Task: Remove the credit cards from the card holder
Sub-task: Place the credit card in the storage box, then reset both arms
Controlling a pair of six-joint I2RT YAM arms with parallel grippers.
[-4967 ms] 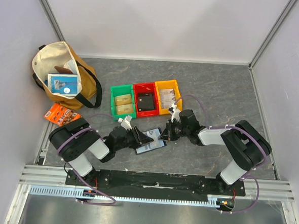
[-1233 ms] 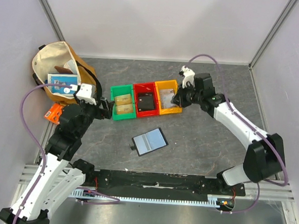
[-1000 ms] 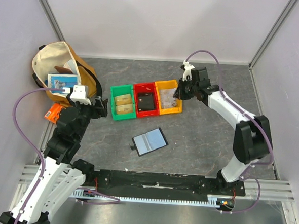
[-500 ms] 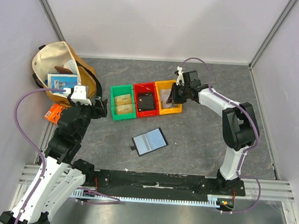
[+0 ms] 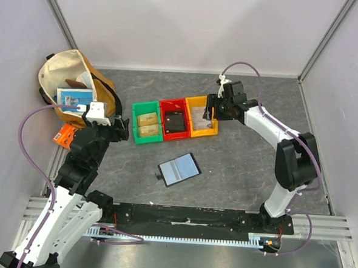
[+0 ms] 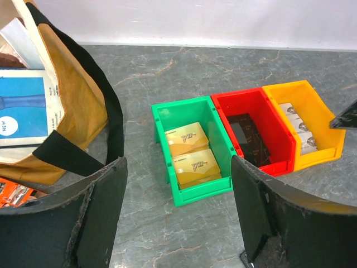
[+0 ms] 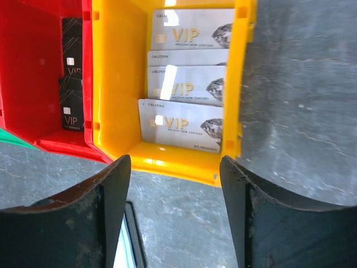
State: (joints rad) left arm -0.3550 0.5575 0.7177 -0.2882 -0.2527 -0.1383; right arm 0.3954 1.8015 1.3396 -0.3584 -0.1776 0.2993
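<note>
Both left gripper (image 6: pixel 177 178) and right gripper (image 7: pixel 174 173) hover, jaws apart.

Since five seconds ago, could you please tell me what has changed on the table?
Both arms left the card holder: the left claw drew back toward the tote bag, the right claw swung out to the yellow bin; both are open. The card holder still lies open in the same spot; bin and bag unmoved.
</note>
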